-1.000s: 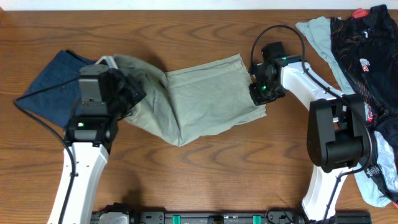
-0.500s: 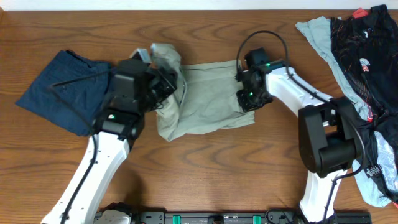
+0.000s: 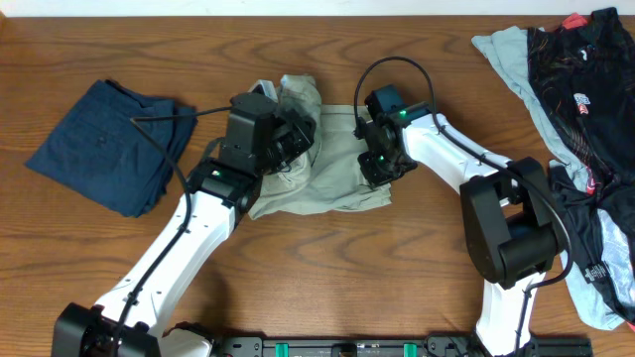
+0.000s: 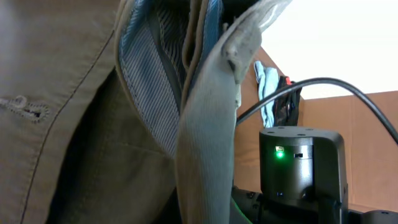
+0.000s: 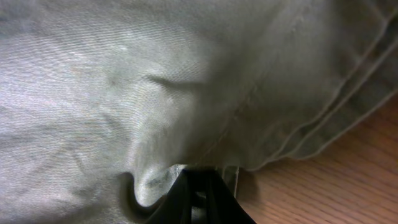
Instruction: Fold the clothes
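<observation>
**Waistband end raised at the left gripper, leg end pinned at the right**

The large khaki-beige cotton shorts (image 3: 332, 183) lie bunched at the middle of the brown wooden table (image 3: 327, 288), with their long axis running left to right between the two arms. At the left end, the waistband with its pale blue striped lining (image 4: 146, 93) stands lifted off the table and hangs right in front of the left wrist camera. It rises from the left gripper (image 3: 296, 134), which is the nearer one to it. That gripper's jaws are clamped on the cloth.

The right gripper (image 3: 377, 171) sits on the opposite edge, and khaki cloth puckers into its dark fingertip (image 5: 194, 190), so it is pinched on the shorts. The fold probably depends on laying the raised end rightward onto the flat part.

A folded navy garment (image 3: 104, 149) lies well apart to the left. A heap of dark and pale blue clothing (image 3: 571, 109) lies far to the right.
</observation>
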`<state>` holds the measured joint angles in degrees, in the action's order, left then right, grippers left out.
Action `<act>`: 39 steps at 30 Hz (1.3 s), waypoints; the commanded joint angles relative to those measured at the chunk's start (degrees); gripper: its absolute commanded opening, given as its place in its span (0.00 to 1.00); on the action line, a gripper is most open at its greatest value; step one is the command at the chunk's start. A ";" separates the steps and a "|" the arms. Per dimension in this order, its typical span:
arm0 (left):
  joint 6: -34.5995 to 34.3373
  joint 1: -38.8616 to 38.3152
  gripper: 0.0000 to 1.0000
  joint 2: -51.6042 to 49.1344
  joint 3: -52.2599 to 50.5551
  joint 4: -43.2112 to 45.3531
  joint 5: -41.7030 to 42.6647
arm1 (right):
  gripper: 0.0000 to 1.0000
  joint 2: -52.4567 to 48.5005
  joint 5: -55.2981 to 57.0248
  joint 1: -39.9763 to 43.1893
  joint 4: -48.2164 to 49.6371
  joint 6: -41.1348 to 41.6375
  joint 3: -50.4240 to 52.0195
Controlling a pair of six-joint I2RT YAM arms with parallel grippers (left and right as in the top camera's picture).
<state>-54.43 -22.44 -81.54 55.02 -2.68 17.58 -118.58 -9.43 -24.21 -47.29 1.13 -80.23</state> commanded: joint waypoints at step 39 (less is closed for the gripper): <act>14.80 10.58 0.73 -13.55 2.12 -7.61 -6.47 | 0.36 13.38 -28.13 14.05 -8.07 -10.95 -4.66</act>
<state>-40.71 -11.79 -92.47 55.64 -10.85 10.24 -104.38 -30.15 -7.66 -54.81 -3.46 -85.41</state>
